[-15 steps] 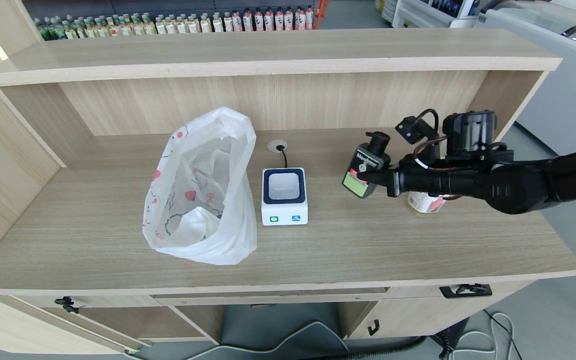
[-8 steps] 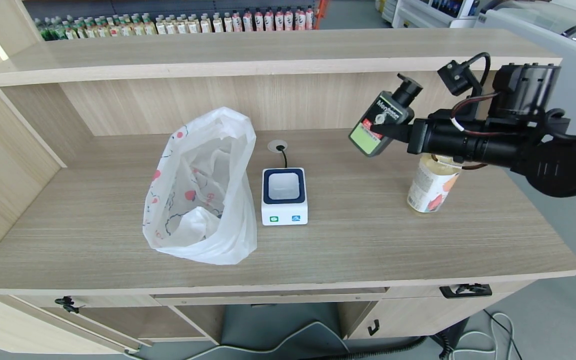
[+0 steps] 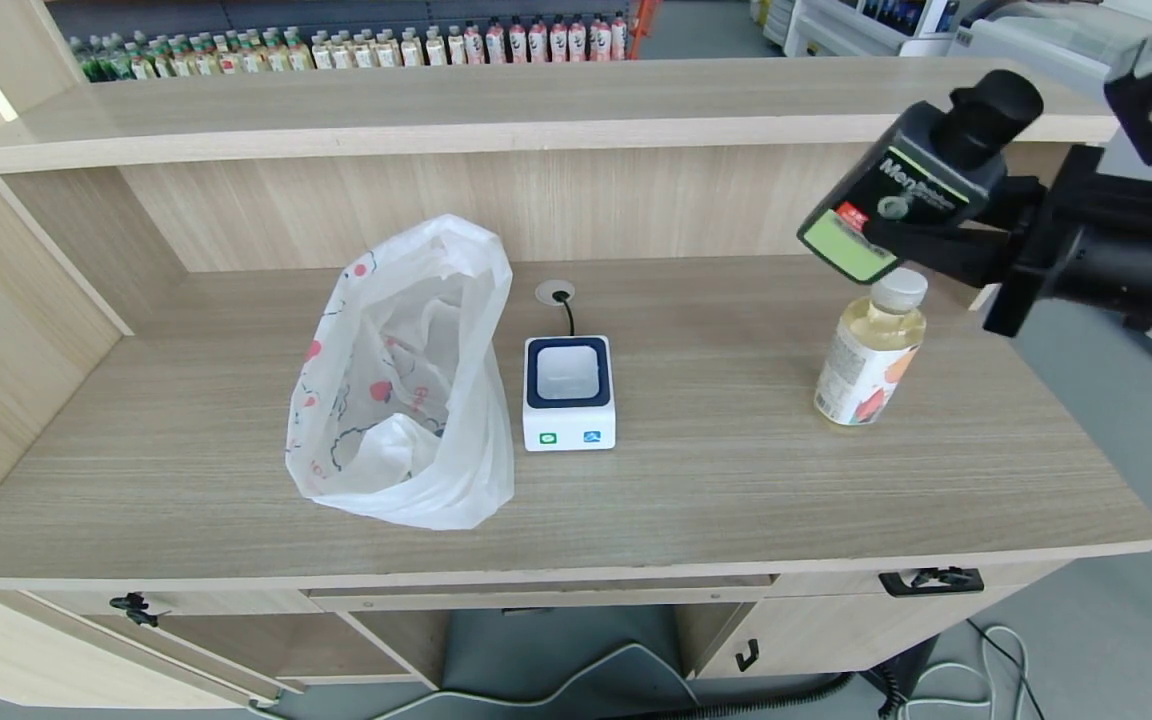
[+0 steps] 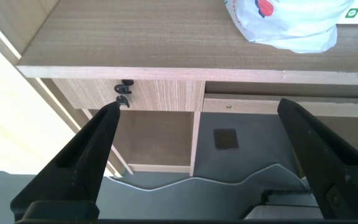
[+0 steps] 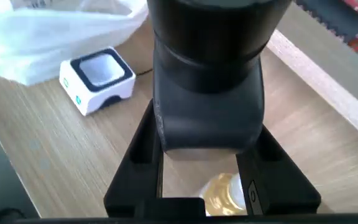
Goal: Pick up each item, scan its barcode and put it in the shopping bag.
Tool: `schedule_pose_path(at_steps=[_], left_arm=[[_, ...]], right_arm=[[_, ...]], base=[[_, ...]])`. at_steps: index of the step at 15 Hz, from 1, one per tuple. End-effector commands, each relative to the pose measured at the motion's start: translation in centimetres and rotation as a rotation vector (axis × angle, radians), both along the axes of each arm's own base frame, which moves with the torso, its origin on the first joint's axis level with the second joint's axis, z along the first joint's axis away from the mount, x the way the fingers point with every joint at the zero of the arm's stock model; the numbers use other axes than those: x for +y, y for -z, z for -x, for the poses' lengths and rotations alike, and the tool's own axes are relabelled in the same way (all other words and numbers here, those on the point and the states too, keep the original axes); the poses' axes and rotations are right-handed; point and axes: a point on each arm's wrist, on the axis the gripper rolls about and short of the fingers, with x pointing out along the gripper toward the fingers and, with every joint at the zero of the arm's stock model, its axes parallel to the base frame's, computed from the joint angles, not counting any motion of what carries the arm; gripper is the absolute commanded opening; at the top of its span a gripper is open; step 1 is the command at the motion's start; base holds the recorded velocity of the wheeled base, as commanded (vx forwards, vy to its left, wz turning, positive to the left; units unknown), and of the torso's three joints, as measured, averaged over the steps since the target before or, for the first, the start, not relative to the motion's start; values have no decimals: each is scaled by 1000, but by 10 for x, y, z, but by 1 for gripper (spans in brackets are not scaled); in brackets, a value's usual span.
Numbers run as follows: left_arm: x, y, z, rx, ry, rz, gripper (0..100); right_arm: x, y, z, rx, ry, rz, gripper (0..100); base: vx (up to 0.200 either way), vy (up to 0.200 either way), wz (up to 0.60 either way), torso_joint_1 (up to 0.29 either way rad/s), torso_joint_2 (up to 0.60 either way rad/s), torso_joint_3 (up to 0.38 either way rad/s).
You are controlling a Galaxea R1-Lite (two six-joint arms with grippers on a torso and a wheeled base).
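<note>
Above counter (image 3: 736, 480), right jaws seemingly grip bottle (image 3: 921, 185).

The shopping bag (image 3: 401, 380) was white and half-transparent, with a pattern of red spots and thin dark lines. The scanner (image 3: 568, 393) was white with a dark blue frame and small green and blue marks. The dark bottle (image 3: 898, 185) had a black cap and a light green label. The yellow bottle (image 3: 868, 360) had a white cap and a white and orange label. The counter (image 3: 736, 480) was of pale wood grain.
</note>
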Motion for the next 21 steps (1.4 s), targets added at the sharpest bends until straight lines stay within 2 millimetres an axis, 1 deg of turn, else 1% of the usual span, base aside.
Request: schedule_pose_path(at_steps=[1, 2, 3, 4, 6, 8, 9, 10, 11, 12, 13, 18, 21], left_arm=[[0, 0, 0, -1, 0, 0, 100], [0, 0, 0, -1, 0, 0, 100], [0, 0, 0, -1, 0, 0, 100], [0, 0, 0, -1, 0, 0, 100], [0, 0, 0, -1, 0, 0, 100], [0, 0, 0, -1, 0, 0, 100], [0, 0, 0, -1, 0, 0, 100], [0, 0, 0, -1, 0, 0, 100], [0, 0, 0, -1, 0, 0, 100], [0, 0, 0, -1, 0, 0, 100], [0, 0, 0, -1, 0, 0, 100], [0, 0, 0, -1, 0, 0, 100], [0, 0, 0, -1, 0, 0, 100]], right_arm=[[-41, 36, 88, -371, 170, 365, 0], [-38, 40, 92, -520, 32, 465, 0], [-26, 38, 81, -690, -142, 548, 0], [-18, 38, 78, -798, -217, 593, 0], [-13, 29, 90, -1128, -213, 745, 0], [-8, 24, 93, -1384, -221, 820, 0], [-3, 24, 91, -1512, -247, 841, 0], [1, 25, 90, -1604, -280, 832, 0], [8, 25, 92, -1723, -320, 799, 0], [15, 25, 93, -1806, -344, 766, 0], [18, 25, 94, -1838, -347, 756, 0], [17, 22, 99, -1887, -329, 760, 0], [12, 24, 113, -1957, -361, 725, 0]], base=[[0, 0, 0, 0, 0, 0], [0, 0, 0, 0, 0, 0], [0, 0, 0, 0, 0, 0], [0, 0, 0, 0, 0, 0], [0, 0, 0, 0, 0, 0], [0, 0, 0, 0, 0, 0], [0, 0, 0, 0, 0, 0], [0, 0, 0, 0, 0, 0], [0, 0, 0, 0, 0, 0], [0, 0, 0, 0, 0, 0], [0, 0, 0, 0, 0, 0], [0, 0, 0, 0, 0, 0], [0, 0, 0, 0, 0, 0]])
